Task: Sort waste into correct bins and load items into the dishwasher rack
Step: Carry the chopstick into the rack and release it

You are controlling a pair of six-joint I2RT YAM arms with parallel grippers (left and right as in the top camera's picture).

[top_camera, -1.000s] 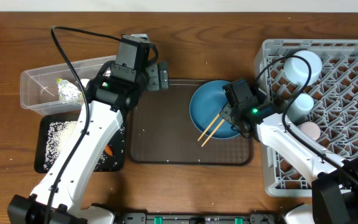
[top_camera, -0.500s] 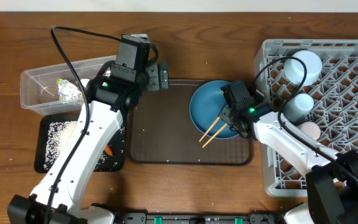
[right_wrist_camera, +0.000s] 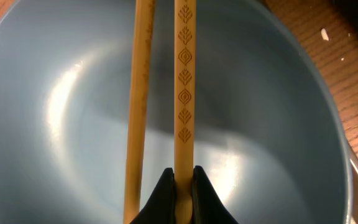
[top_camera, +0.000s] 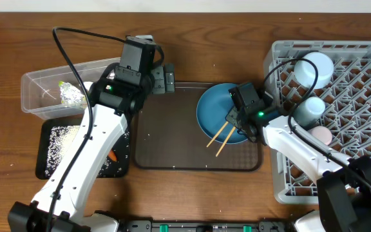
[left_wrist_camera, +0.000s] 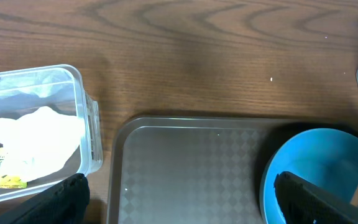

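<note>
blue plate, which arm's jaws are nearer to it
Right. The right arm's jaws are over the blue plate, shut on a chopstick; the left arm's stand open, off the plate.

Two chopsticks (top_camera: pixel 214 138), one plate (top_camera: pixel 210 108), two cups (top_camera: pixel 311 109), two bins (top_camera: pixel 36 82).

wooden chopsticks (top_camera: pixel 218 136) slant over the blue plate (top_camera: pixel 212 111), tips past its rim. pale bowl (top_camera: pixel 314 69), light blue cup (top_camera: pixel 310 109) and pink cup (top_camera: pixel 321 135) sit in the grey rack (top_camera: pixel 366 90). printed packet (top_camera: pixel 72 95) lies in the clear tub (top_camera: pixel 37 87); rice (top_camera: pixel 63 143) and carrot (top_camera: pixel 113 155) in the black tray (top_camera: pixel 42 169).
</note>
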